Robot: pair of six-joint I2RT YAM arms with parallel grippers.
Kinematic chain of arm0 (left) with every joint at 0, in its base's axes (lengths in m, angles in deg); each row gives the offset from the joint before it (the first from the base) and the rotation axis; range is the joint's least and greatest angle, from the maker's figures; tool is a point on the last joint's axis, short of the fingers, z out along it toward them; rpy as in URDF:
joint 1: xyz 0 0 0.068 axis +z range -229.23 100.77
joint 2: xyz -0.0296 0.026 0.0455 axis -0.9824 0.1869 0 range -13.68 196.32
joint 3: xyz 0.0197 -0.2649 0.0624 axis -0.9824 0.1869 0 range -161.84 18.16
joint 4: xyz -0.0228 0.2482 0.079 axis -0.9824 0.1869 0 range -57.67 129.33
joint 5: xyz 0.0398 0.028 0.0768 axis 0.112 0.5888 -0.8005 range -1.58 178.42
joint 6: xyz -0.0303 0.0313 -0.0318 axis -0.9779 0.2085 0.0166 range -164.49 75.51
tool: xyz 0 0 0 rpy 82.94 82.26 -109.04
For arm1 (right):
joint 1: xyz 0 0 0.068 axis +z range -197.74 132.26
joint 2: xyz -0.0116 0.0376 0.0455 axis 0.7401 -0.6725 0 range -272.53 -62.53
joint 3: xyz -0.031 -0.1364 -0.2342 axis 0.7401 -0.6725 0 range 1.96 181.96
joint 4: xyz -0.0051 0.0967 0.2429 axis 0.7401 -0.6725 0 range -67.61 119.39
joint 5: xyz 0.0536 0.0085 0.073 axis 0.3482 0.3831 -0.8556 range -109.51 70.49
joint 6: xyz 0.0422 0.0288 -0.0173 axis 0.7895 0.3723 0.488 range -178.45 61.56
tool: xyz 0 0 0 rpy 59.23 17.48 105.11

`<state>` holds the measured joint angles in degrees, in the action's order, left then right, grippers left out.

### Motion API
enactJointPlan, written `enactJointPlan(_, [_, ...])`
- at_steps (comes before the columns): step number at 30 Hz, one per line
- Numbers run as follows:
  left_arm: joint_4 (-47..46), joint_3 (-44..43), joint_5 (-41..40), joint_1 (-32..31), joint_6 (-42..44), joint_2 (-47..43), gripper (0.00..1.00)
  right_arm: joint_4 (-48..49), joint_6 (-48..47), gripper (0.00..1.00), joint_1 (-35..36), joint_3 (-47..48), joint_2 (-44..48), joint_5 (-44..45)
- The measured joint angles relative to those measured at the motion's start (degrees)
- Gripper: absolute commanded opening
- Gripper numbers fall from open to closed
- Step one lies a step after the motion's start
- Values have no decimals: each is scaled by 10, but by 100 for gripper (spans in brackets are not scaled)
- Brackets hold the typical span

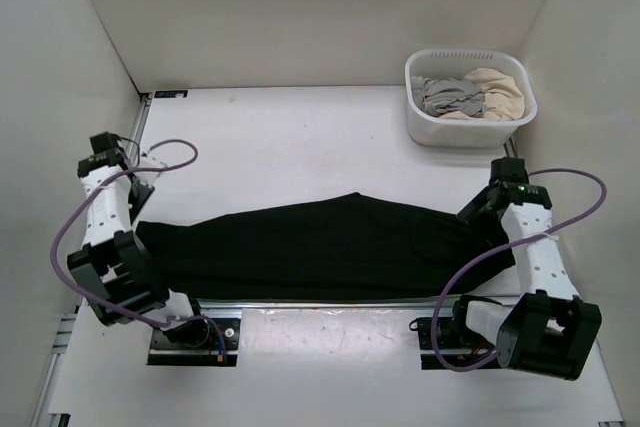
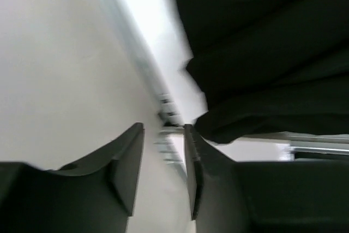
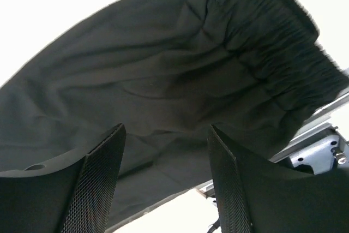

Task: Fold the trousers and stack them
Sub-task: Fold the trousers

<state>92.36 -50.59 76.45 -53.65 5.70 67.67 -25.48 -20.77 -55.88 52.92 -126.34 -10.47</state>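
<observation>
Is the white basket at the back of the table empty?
No, the white basket has crumpled clothes in it, a grey piece beside a beige piece.

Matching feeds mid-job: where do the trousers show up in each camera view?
Top external: trousers stretched left to right across the lower middle.
Left wrist: trousers in the upper right, one end only.
Right wrist: trousers fill most of the frame, gathered waistband at upper right.
Shared landmark: the metal rail beside the trousers' near edge.
</observation>
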Motion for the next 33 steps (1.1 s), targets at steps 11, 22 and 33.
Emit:
enactJointPlan(11, [-43, 135, 8, 10, -50, 113, 58, 75, 22, 66, 13, -112, -47, -10])
enactJointPlan(22, [-49, 94, 31, -37, -93, 217, 44, 92, 54, 66, 9, -76, -200, -16])
enactJointPlan(33, [-118, -143, 61, -61, -128, 315, 51, 118, 47, 65, -28, 173, -414, 9])
